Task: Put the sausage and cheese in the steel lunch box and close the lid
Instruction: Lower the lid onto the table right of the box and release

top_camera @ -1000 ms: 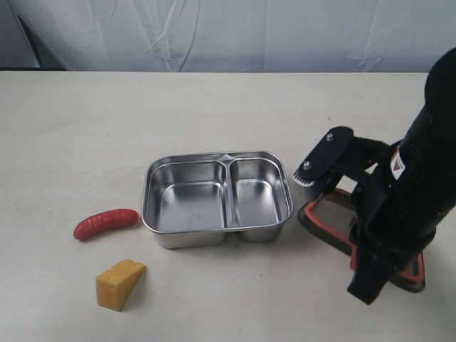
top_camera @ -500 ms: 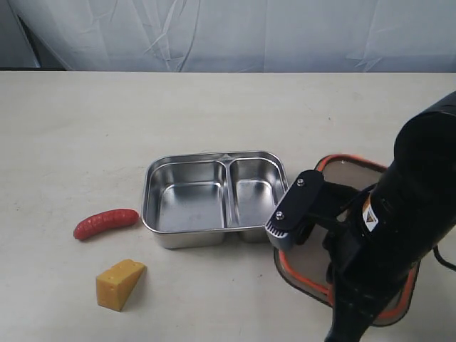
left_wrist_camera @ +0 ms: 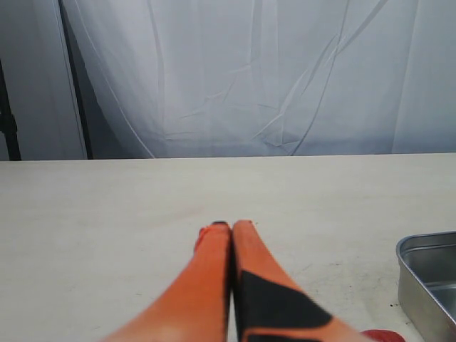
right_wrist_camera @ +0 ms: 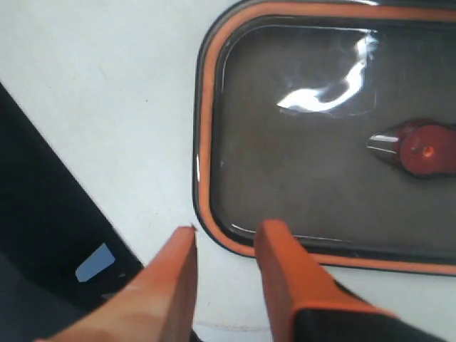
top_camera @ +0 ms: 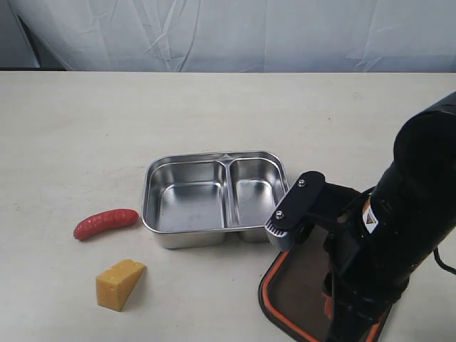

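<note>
The steel lunch box [top_camera: 215, 158] stands without its lid at mid-table, both compartments bare; its corner [left_wrist_camera: 427, 271] shows in the left wrist view. To its left lies the red sausage [top_camera: 105, 223], and the yellow cheese [top_camera: 120, 283] sits nearer the front. The dark lid [top_camera: 299, 281] lies flat to the front right of the box, orange rim up, partly under the right arm [top_camera: 399, 228]. My right gripper [right_wrist_camera: 228, 231] is open at the edge of the lid [right_wrist_camera: 313, 164], holding nothing. My left gripper [left_wrist_camera: 231, 226] is shut and empty above bare table.
A white curtain [top_camera: 228, 32] hangs behind the table's far edge. The lid's red valve [right_wrist_camera: 424, 149] shows in the right wrist view. A dark edge past the table [right_wrist_camera: 43, 235] lies close to the right gripper.
The lid has moved from beside the box's right end toward the front and now lies flat. The right gripper has opened and let go of it. The left gripper has stayed shut.
</note>
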